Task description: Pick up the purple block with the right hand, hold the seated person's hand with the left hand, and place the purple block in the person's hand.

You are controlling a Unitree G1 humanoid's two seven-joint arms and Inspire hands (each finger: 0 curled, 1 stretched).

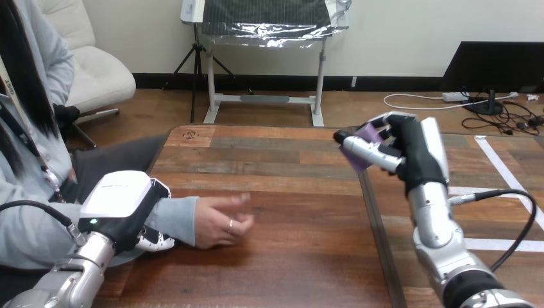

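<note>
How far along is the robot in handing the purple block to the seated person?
Done: the right hand grips the purple block, lifted off the table. In hand: the left hand is curled round the person's forearm. Left: the block is well apart from the person's hand, which rests on the table; carrying it over and placing it remain.

The left hand (123, 204) curls round the person's wrist (179, 218) while the raised right hand (418, 157) pinches the purple block (370, 135).

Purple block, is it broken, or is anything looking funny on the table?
Nothing stands out. The right hand grips the purple block, and the left hand is curled round the person's wrist.
</note>
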